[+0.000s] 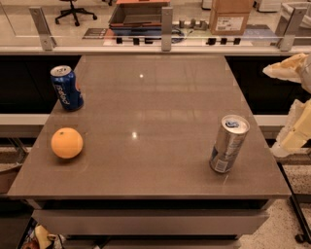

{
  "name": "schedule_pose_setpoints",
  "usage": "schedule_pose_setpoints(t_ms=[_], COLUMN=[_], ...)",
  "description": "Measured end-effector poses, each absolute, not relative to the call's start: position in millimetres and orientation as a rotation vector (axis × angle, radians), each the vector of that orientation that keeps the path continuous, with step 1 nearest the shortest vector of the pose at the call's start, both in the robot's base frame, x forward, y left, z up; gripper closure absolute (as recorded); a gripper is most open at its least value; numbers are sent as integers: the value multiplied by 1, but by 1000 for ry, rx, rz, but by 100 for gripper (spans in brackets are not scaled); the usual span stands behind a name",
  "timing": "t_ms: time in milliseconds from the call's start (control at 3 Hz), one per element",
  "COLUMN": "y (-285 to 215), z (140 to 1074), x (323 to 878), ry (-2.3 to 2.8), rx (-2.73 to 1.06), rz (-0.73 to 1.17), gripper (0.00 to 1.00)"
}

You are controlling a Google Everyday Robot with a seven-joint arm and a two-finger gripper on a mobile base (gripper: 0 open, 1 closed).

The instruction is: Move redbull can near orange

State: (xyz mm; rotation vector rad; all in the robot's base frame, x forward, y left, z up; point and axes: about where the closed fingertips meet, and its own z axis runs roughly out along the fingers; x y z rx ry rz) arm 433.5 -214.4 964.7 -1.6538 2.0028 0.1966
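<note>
Gripper at far right looks open, I think; redbull can just left of it, orange way further left.

Site: I read this as an office or lab floor | evidence: swivel chair, cardboard box, glass partition on metal posts behind the grey worktop | gripper at right edge, beside the worktop.

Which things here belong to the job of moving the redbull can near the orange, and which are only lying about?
For the job: redbull can, orange, gripper at the right edge, beside the table.
Only lying about: dark blue can at the back left, cardboard box beyond the table.
</note>
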Motion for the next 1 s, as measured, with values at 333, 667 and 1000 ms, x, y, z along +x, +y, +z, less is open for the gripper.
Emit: schedule_pose_setpoints(t_ms=[333,667,1000], y=[-211,-206,-199], z=[951,939,931], x=[436,438,439], ry=[1908,1803,1703], rx=[-1617,-1577,-1538], rz=[315,416,502], gripper=[0,0,0])
